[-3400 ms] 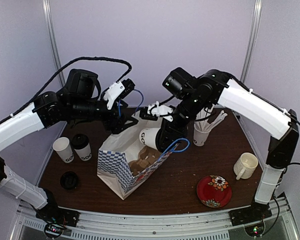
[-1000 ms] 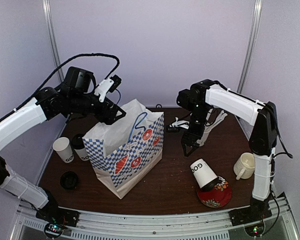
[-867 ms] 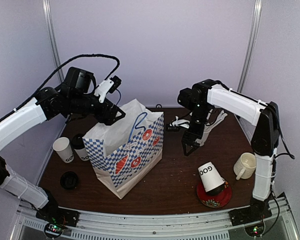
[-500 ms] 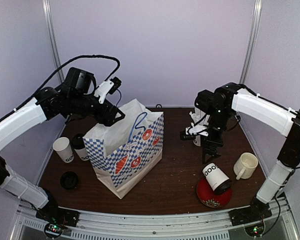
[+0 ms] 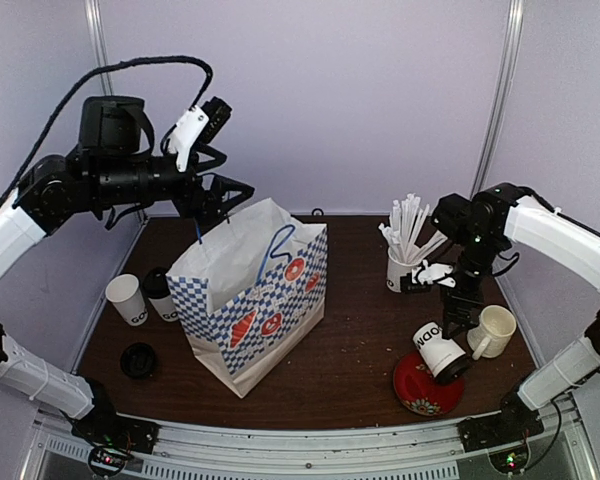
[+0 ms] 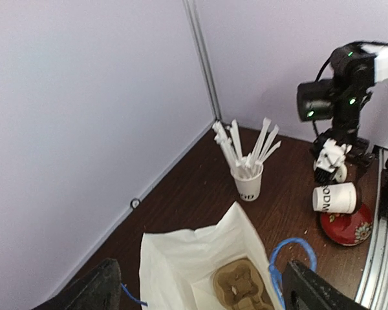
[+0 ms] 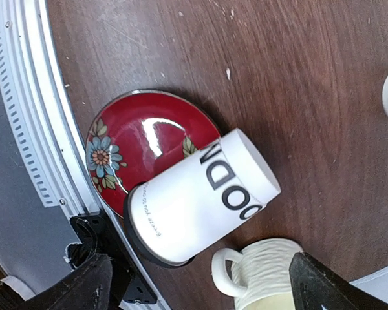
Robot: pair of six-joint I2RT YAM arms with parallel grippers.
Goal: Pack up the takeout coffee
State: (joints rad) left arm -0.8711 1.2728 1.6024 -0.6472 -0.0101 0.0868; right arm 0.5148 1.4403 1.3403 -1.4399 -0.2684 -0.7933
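A white "GOOD MOOD" paper cup (image 5: pixel 439 349) with a black lid lies on its side, lid end on the red plate (image 5: pixel 417 389). It fills the right wrist view (image 7: pixel 200 197). My right gripper (image 5: pixel 458 314) hangs open just above it, with its fingers wide apart (image 7: pixel 204 284). Two more cups stand left of the bag, one plain (image 5: pixel 128 298) and one lidded (image 5: pixel 163 292). The blue-checked paper bag (image 5: pixel 255 300) stands upright and open. My left gripper (image 5: pixel 223 197) is open above its mouth (image 6: pixel 200 290), touching nothing.
A brown cardboard cup carrier (image 6: pixel 242 287) lies inside the bag. A cup of white stirrers (image 5: pixel 402 265) and a cream mug (image 5: pixel 492 330) stand by the fallen cup. A loose black lid (image 5: pixel 138 360) lies at front left. The table's front rail is close in front of the plate.
The cup the right gripper held over the tilted bag now lies on the red plate. The right arm swung right and down over it. The bag stands upright; the left arm rose.
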